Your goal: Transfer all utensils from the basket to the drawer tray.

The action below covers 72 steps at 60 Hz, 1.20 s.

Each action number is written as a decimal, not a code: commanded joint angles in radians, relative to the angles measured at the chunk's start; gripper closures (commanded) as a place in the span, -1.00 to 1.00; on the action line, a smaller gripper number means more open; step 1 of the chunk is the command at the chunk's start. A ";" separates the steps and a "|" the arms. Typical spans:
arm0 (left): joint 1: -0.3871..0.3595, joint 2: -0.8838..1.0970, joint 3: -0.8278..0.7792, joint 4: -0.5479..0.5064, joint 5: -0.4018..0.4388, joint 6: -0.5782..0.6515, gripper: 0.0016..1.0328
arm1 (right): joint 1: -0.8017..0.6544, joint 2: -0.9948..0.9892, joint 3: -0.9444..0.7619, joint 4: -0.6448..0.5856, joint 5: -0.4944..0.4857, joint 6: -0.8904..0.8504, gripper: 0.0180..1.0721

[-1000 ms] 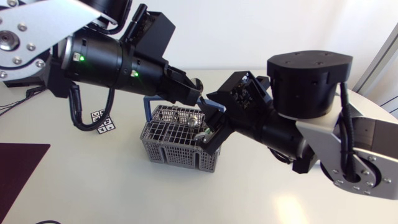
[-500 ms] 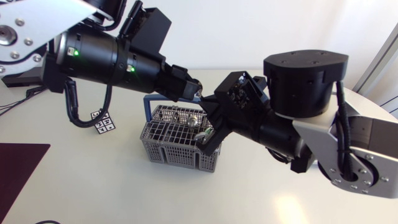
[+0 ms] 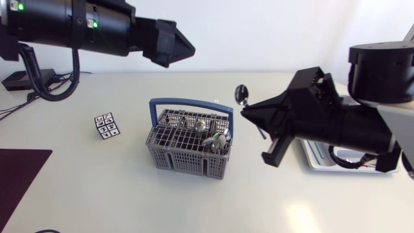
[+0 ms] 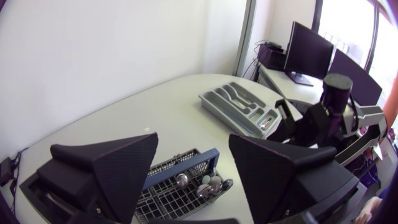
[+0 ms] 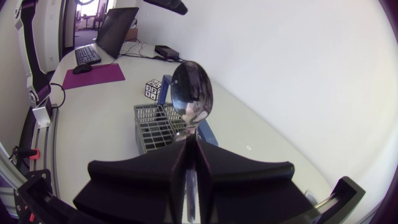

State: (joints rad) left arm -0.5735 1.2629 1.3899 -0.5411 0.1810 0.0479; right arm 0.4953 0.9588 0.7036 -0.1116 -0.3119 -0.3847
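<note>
We are gripping the spoon [image 5: 192,93] by its handle in the right gripper [image 5: 189,149], both fingers pressing on it from two sides. Its bowl is standing up past the fingertips, in the air between the basket [image 3: 187,154] and the tray [image 4: 214,102].

The hold is sitting on a thin, smooth handle, so we are judging that a quick wrist turn toward the tray could let the spoon pivot or slide out. The bowl is also sticking far out and could catch a tray wall on the way down, leaving the spoon across a divider.

The left gripper [image 3: 184,48] is hanging open and holding nothing, high over the table and well apart from the basket. If it were dropping in while the right arm was crossing, the two could clash.

The basket is holding several metal utensils, bunched toward the right arm's side under its blue handle. The tray's long compartments are looking mostly bare. Something shiny is lying at one end, but we cannot tell what.
</note>
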 commanded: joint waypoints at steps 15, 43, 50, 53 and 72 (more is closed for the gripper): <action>-0.140 0.021 -0.134 -0.026 -0.141 0.179 -0.61 | -0.509 -0.026 -0.072 -0.207 -0.358 -0.307 0.90; -0.379 0.211 -0.131 -0.034 -0.333 0.205 -0.61 | -1.064 0.472 0.154 -0.675 -0.477 -1.267 0.90; -0.379 0.239 -0.115 -0.033 -0.339 0.201 -0.61 | -1.138 0.610 0.254 -0.697 -0.403 -1.407 0.88; -0.381 0.250 -0.112 -0.033 -0.341 0.201 -0.61 | -1.152 0.663 0.289 -0.708 -0.369 -1.458 0.88; -0.382 0.291 -0.111 -0.030 -0.360 0.188 -0.61 | -1.213 0.847 0.410 -0.614 -0.188 -1.637 0.77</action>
State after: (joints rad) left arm -0.9459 1.5330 1.2686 -0.5678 -0.1673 0.2401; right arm -0.7040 1.7679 1.0927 -0.7502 -0.5209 -1.9507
